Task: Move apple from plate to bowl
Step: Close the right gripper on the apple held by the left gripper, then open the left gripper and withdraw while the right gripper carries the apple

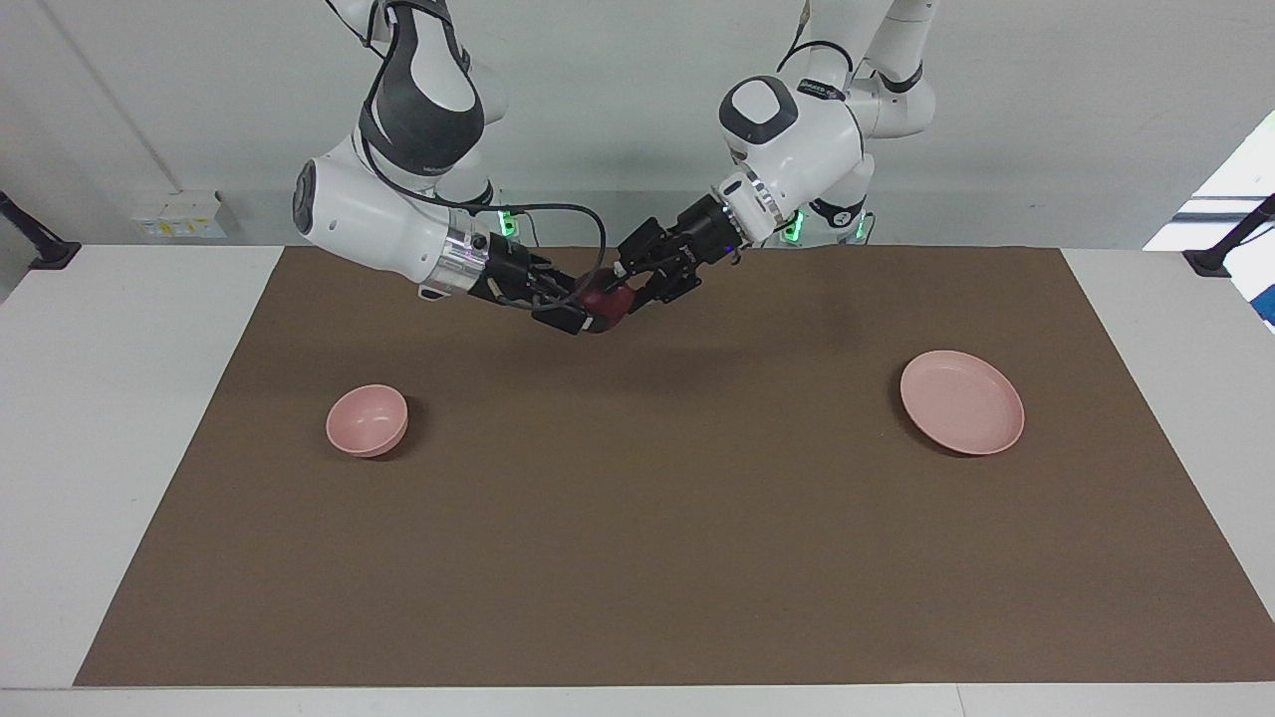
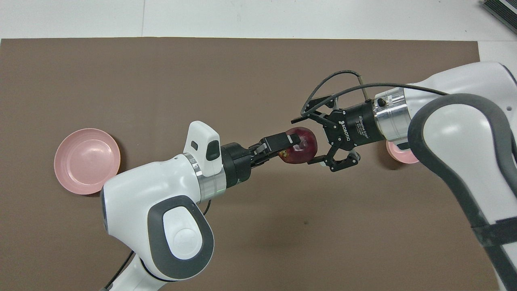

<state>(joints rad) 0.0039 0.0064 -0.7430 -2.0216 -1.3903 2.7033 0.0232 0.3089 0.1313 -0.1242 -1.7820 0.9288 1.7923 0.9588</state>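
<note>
Over the brown mat [image 1: 637, 518], left gripper [image 2: 288, 146] clamps the apple [image 2: 301, 151]; right gripper [image 2: 313, 139] spread around it

Apple [image 2: 301, 146] held mid-air between both claws – bowl [image 1: 367, 420] and plate [image 1: 962, 401] at the worktop's [image 1: 637, 518] two ends.

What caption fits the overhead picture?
Left gripper passes the apple to the open right gripper above the mat.

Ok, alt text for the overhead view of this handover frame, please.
Above the brown mat, the left gripper holds the apple while the open right gripper brackets it. The empty plate lies toward the left arm's end; the bowl is mostly hidden under the right arm.
</note>
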